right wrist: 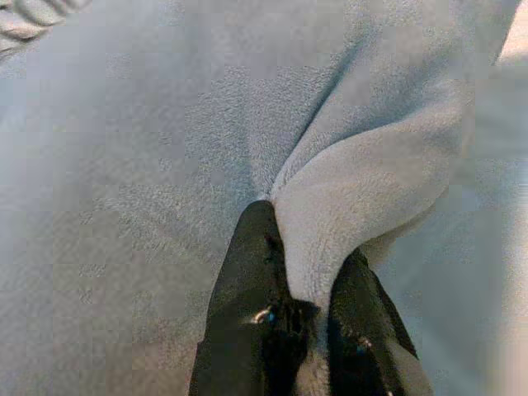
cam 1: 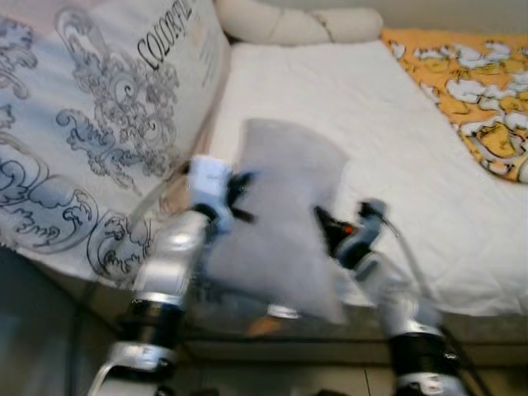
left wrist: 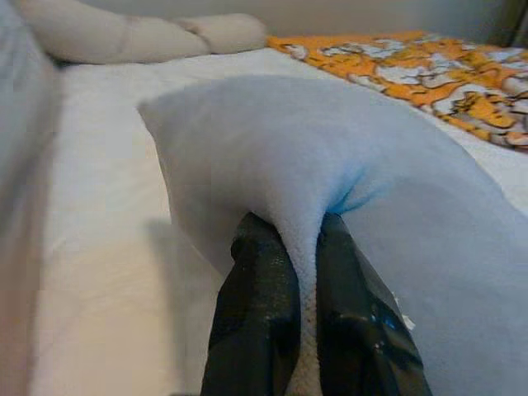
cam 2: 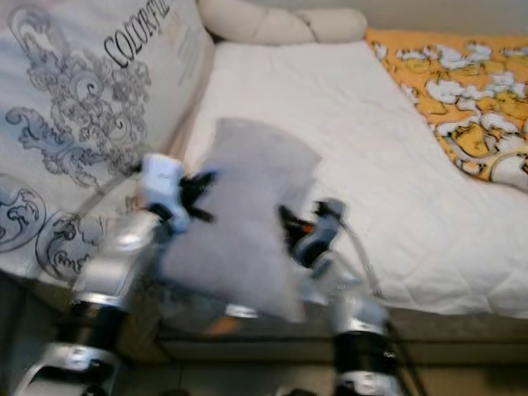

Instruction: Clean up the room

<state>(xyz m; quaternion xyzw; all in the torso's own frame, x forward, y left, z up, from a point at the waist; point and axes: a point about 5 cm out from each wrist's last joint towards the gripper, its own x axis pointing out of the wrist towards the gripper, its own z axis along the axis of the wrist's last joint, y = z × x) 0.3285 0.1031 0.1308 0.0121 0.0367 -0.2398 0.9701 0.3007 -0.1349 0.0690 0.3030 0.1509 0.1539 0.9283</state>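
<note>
A soft pale grey pillow (cam 1: pixel 285 214) hangs between my two arms over the near edge of the white bed (cam 1: pixel 371 124). My left gripper (cam 1: pixel 239 194) is shut on the pillow's left side; in the left wrist view its black fingers (left wrist: pixel 264 313) pinch a fold of the fabric (left wrist: pixel 330 165). On the pillow's right side my right gripper (cam 1: pixel 330 227) is also shut, with a bunched fold (right wrist: pixel 363 190) caught between its fingers (right wrist: pixel 256 280). The eye views are blurred.
A large patterned cushion (cam 1: pixel 91 124) leans at the left of the bed. A cream bolster (cam 1: pixel 289 23) lies along the far end. An orange patterned blanket (cam 1: pixel 478 91) covers the right side. Open white mattress lies behind the pillow.
</note>
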